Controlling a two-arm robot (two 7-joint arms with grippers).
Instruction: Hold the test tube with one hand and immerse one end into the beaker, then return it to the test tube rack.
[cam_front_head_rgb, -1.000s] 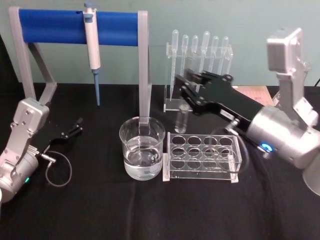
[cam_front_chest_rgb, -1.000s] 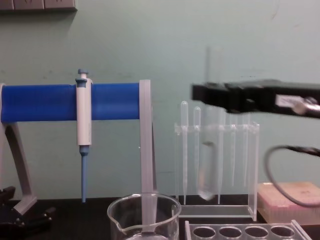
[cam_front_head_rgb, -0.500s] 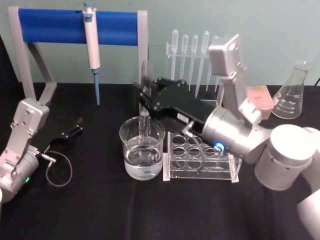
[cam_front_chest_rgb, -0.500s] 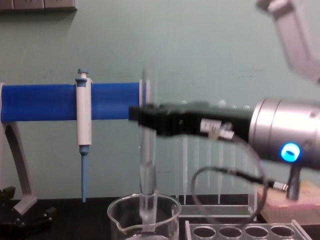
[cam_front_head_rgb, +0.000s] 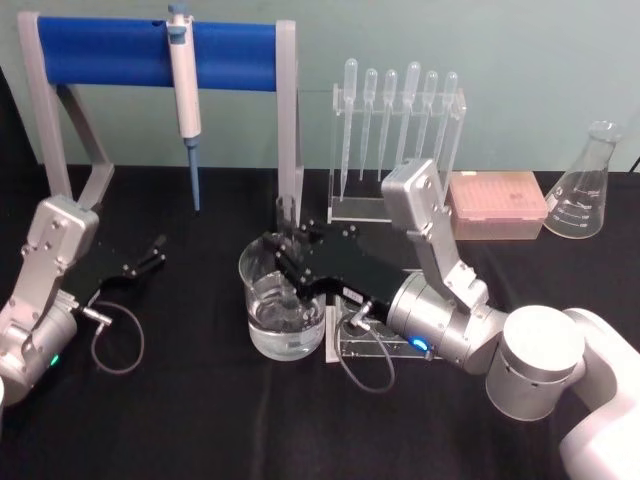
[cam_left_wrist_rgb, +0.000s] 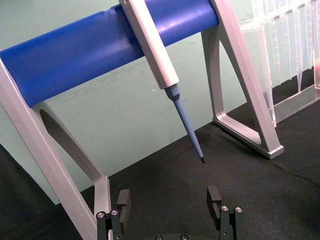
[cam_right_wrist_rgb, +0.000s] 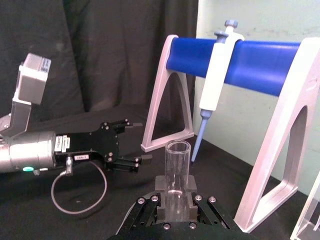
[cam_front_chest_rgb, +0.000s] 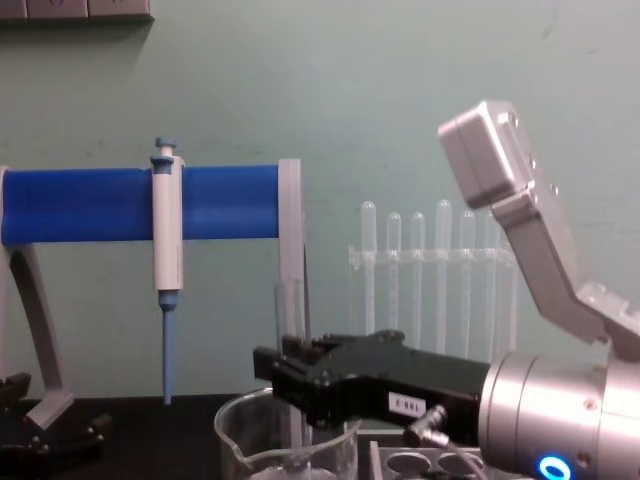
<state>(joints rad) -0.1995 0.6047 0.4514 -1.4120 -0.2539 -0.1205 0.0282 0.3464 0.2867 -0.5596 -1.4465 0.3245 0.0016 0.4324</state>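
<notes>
Clear glass test tube (cam_front_head_rgb: 288, 212) is held upright, clamped in black right gripper (cam_front_head_rgb: 285, 258) at frame centre, lower end dipped into wide glass beaker (cam_front_head_rgb: 258, 335) of water; return to clear holed rack (cam_front_chest_rgb: 400, 462) is judged outstanding; left gripper (cam_left_wrist_rgb: 169, 200) is parked, jaws spread, middle left.

Small white label (cam_front_chest_rgb: 408, 404) on the right end effector (cam_front_chest_rgb: 285, 370) over the beaker (cam_front_chest_rgb: 238, 440), print too small to read, similar unreadable tag (cam_right_wrist_rgb: 61, 143) on the left end effector (cam_right_wrist_rgb: 135, 142), white graduation marks (cam_front_head_rgb: 568, 211) on the flask (cam_front_head_rgb: 585, 190) right of the beaker, figures illegible
</notes>
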